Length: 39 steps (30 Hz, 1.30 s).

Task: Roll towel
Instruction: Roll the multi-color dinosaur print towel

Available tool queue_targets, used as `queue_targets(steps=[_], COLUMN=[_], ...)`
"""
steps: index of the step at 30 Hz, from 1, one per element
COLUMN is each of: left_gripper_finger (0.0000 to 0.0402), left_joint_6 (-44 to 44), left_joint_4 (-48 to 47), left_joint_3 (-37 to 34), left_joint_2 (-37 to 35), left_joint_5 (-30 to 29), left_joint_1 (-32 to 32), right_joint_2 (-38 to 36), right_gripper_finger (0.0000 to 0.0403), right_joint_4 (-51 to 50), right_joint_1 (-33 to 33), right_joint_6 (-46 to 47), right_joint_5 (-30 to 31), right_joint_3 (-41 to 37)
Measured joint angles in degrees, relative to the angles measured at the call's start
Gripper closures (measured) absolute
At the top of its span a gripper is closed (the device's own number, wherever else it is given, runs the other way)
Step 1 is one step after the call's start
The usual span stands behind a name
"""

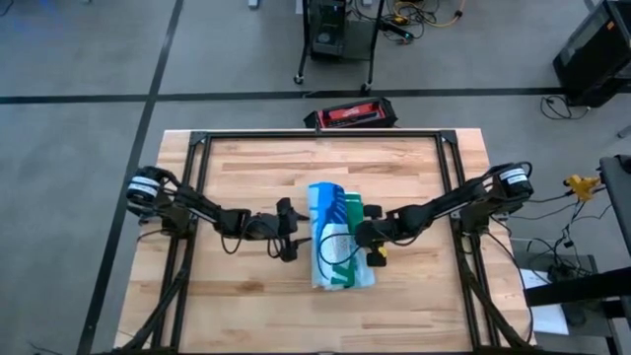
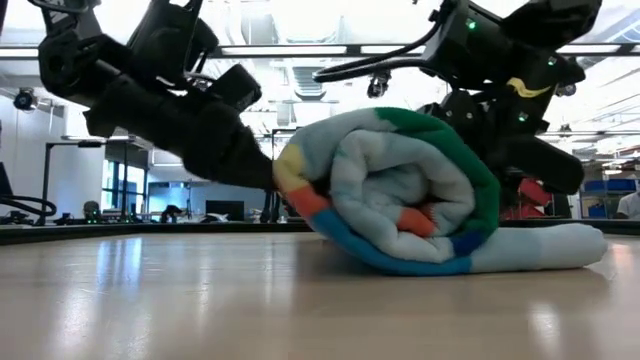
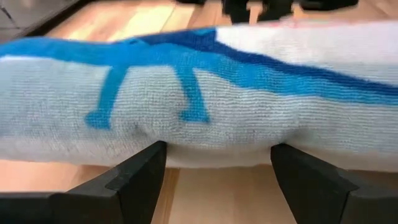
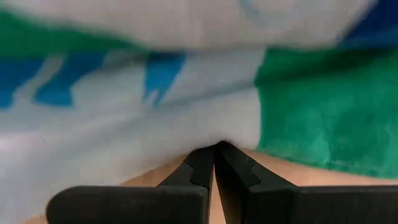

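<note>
the left gripper [image 1: 289, 231] sits just left of the towel [image 1: 338, 237], fingers spread and holding nothing. the towel lies mid-tabletop [image 1: 246, 158], mostly rolled, a flat tail still trailing from it. the right gripper [image 1: 369, 237], fingers pinched together, presses its right side.

Robotics lab: wooden worktop [image 1: 256, 168] in black frame, grey taped floor [image 1: 79, 59], wheeled equipment cart [image 1: 340, 35] upper centre, cables [image 1: 429, 15], ceiling strip lights [image 2: 300, 48]
</note>
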Motion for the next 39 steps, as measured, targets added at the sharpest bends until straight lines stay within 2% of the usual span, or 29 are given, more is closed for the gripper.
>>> queue_targets(steps=[11,26,39], left_gripper_finger=[0.0128,0.0128,0.0128], left_joint_6=[5.27,11.44,12.09], left_joint_4=[0.08,-0.95,-0.79], left_joint_3=[6.12,20.35,24.85], left_joint_2=[0.8,15.05,16.43], left_joint_5=[0.04,-0.01,1.46], left_joint_1=[0.04,0.89,3.61], right_joint_2=[0.36,0.18,-1.29], right_gripper_finger=[0.0403,0.0403,0.0403], right_joint_4=[1.32,1.95,1.72], right_joint_1=[0.0,0.26,0.93], right_joint_6=[-0.37,-1.27,-0.24], right_joint_5=[-0.52,1.58,2.56], right_joint_3=[0.43,0.52,0.52])
